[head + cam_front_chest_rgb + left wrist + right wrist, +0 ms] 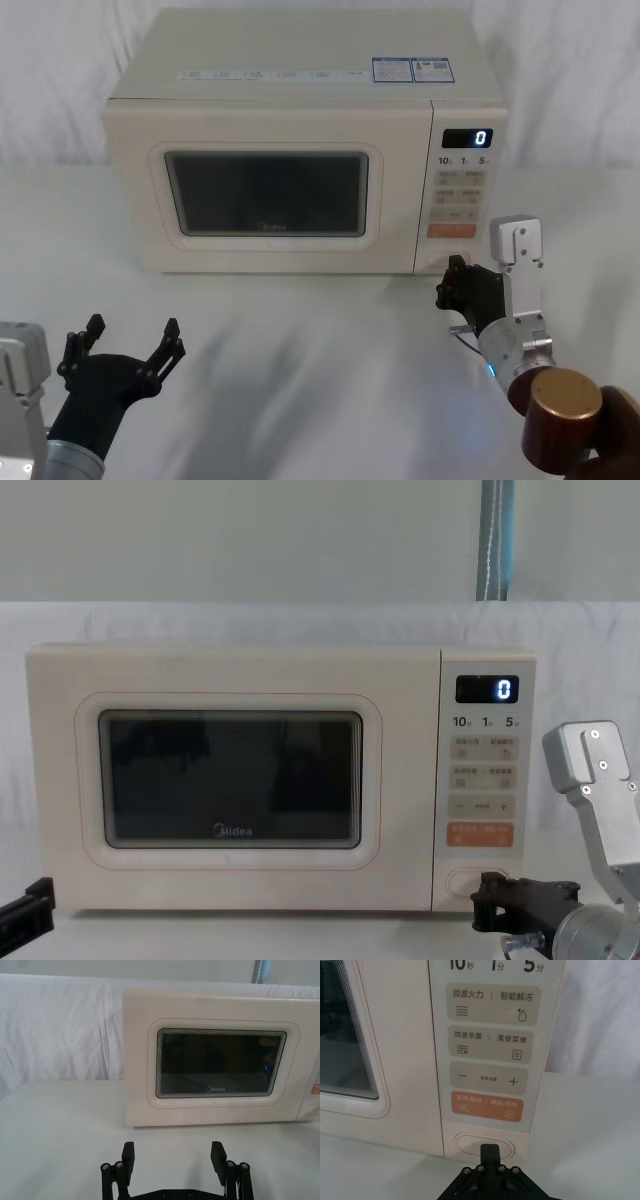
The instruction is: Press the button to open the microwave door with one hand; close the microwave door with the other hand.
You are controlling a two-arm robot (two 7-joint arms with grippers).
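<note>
Straight ahead of the right gripper lies the button — the cream oval at the foot of the key panel, just under the orange key. Fingers pressed together into one narrow tip, aimed at the middle of the oval. Long axis of the button running side to side across the panel, so little tolerance up or down and more to either side. Tip at the button's face or just short of it; actual touch cannot be told from the wrist view, nor from the chest view, where the right gripper sits level with the button and just beside it. Clearly the nearer arm for the press, judging by the head view: right gripper close under the panel's lower corner.

Left gripper low on the table, well apart from the microwave, fingers spread wide and facing the microwave door. Door flush with the body, dark window intact, display reading 0 — not yet released. Likely next: a short push straight forward, kept off the orange key above.
</note>
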